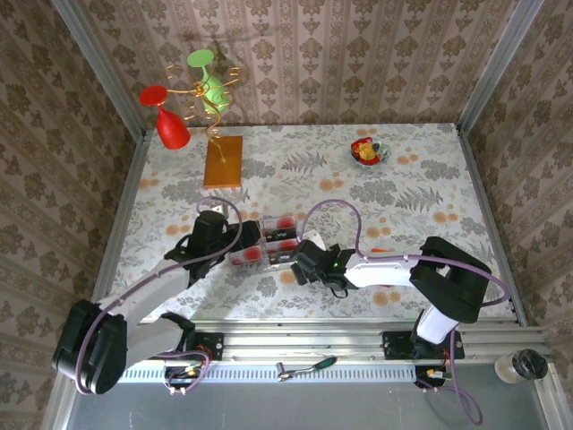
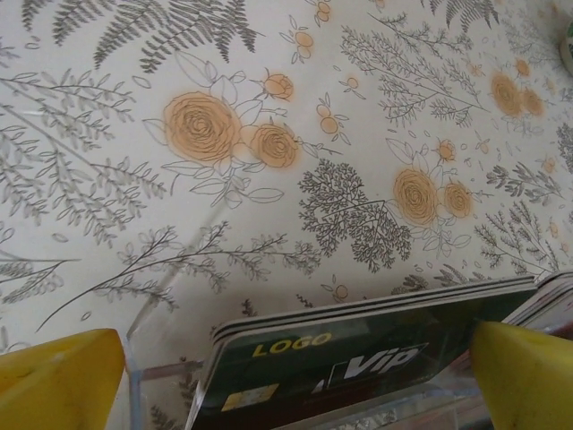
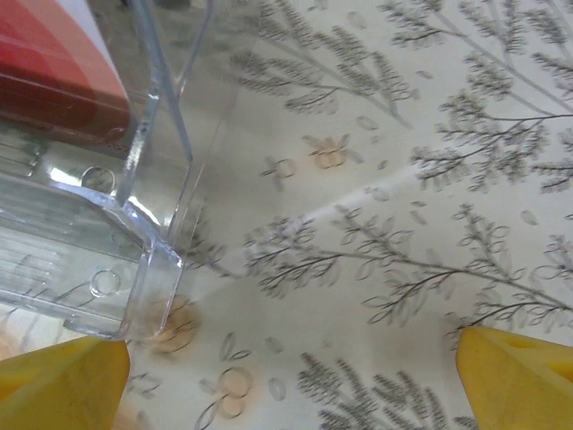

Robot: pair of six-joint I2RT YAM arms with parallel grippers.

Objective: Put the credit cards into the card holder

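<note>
Top view: both arms are reaching in at the tray [image 1: 269, 220] mid-table, with the cards [image 1: 285, 224] sitting inside it, red faces showing. The left gripper [image 1: 243, 236] is poised at the tray's left end and the right gripper [image 1: 294, 258] at its near right corner. A sliver of orange is peeking out beyond the right forearm, possibly the holder [image 1: 380, 252], but too little is showing to tell. The board [image 1: 223, 161] and bowl [image 1: 369, 152] are sitting well apart at the far side. Left wrist: the yellow fingers [image 2: 58, 381] are spread wide, straddling cards that are standing on edge in the tray, the front one dark and lettered LOGO and Vip. The far finger is overlapping the stack's end, touching or not I cannot tell; nothing is being gripped. Right wrist: the fingers [image 3: 63, 385] are likewise gaping wide with only the cloth [image 3: 376, 224] between them, the tray's clear corner and a red card lying up and to the left. Handling, as I am judging it: the cards are looking light, stiff, thin and slick, packed face to face. Pinching one across its flat faces near the top edge seems best. The light tray is likely to slide if nudged.
</note>
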